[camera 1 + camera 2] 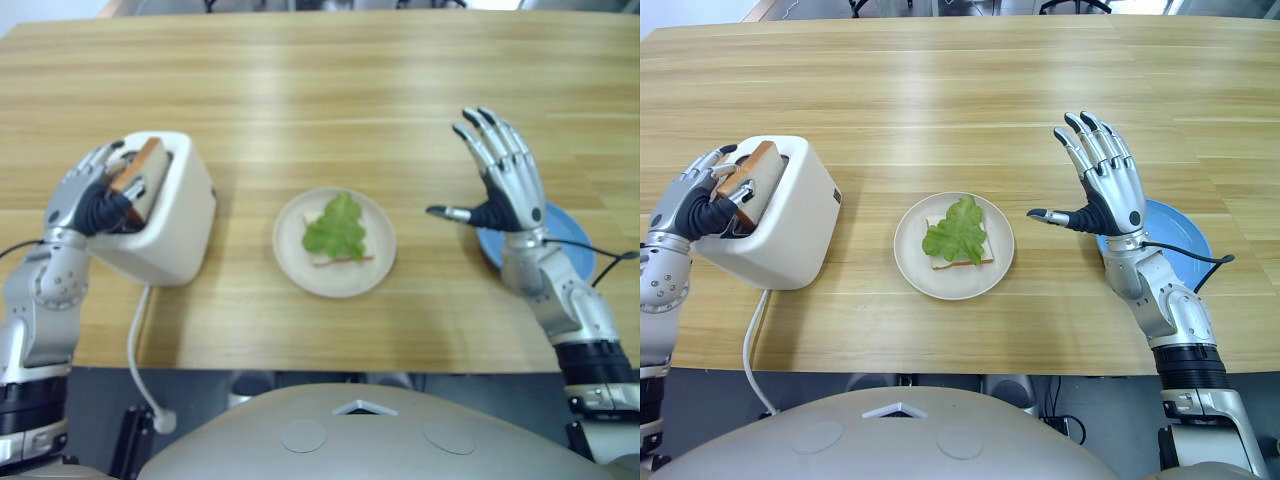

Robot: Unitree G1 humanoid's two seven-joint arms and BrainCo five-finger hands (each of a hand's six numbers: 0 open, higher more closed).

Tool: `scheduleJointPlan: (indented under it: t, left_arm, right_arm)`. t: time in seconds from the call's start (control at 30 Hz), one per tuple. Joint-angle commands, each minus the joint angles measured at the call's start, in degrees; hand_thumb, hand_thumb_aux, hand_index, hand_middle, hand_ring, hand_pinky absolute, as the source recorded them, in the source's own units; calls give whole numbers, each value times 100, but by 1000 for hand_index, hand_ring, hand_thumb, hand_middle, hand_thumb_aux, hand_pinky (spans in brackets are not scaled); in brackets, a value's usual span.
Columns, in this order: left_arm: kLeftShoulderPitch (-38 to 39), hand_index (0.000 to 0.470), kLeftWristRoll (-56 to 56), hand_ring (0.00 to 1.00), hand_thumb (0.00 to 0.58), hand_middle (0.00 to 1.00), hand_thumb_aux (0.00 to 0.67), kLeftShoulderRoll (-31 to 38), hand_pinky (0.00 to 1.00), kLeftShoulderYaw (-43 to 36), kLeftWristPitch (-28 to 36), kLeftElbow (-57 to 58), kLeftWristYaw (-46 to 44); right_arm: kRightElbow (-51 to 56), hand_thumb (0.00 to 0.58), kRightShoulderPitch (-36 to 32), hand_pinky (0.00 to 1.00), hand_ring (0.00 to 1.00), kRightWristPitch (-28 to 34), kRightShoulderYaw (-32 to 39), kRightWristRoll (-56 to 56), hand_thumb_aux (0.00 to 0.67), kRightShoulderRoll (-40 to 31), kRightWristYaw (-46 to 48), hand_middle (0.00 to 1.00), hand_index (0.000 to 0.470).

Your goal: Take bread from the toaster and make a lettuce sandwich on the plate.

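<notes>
Left hand (pixel 82 192) fingers (pixel 106 206) open around bread (pixel 148 166) in toaster (pixel 182 218); right hand (pixel 508 185) spread.

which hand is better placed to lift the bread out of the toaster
Left. The left hand is at the bread in the toaster; the right hand is open, on the other side of the plate.

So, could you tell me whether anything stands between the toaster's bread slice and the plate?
Nothing visible does: only bare table lies between the toaster and the plate. The left hand is about to grip the bread slice in the slot.
</notes>
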Motion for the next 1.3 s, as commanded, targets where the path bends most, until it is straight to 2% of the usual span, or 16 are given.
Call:
scheduleJointPlan:
  t: [0.03, 0.07, 0.1, 0.3, 0.57, 0.8, 1.07, 1.3]
  left_arm:
    - [-261, 460, -301, 588, 580, 588, 670, -227, 588, 36, -46, -317, 175]
    - [-325, 460, -361, 588, 580, 588, 670, -302, 588, 56, -34, -339, 229]
    - [-373, 460, -405, 1000, 580, 1000, 670, -348, 1000, 66, -27, -346, 259]
    - [-652, 460, -460, 1000, 580, 1000, 670, -490, 1000, 217, -6, -252, 595]
    - [-664, 460, -224, 1000, 580, 1000, 670, -425, 1000, 86, -117, -185, 808]
    - [-988, 460, 420, 1000, 580, 1000, 670, -264, 1000, -28, -415, -229, 1332]
    - [-2042, 460, 1666, 1000, 580, 1000, 670, -256, 1000, -1204, -1131, -114, 2019]
    - [-2463, 460, 2642, 1000, 580, 1000, 670, -437, 1000, -2459, -1961, 906, 3132]
  right_arm:
    - [1, 0, -32, 0, 0, -12, 71, -44, 0, 9, -12, 0, 0]
    - [10, 0, -36, 0, 0, -13, 74, -47, 0, 7, -16, 0, 0]
    - [16, 0, -39, 0, 0, -12, 77, -51, 0, 6, -20, 0, 0]
    - [45, 0, -72, 0, 0, -8, 103, -67, 0, -5, -19, 0, 0]
    - [63, 0, -84, 0, 0, 4, 115, -68, 0, -14, -8, 0, 0]
    - [110, 0, -128, 0, 0, 28, 161, -81, 0, -12, -12, 0, 0]
    - [296, 0, -385, 0, 0, 85, 324, -131, 0, 42, -114, 0, 0]
    - [526, 0, -541, 0, 0, 51, 339, -119, 0, 59, -196, 0, 0]
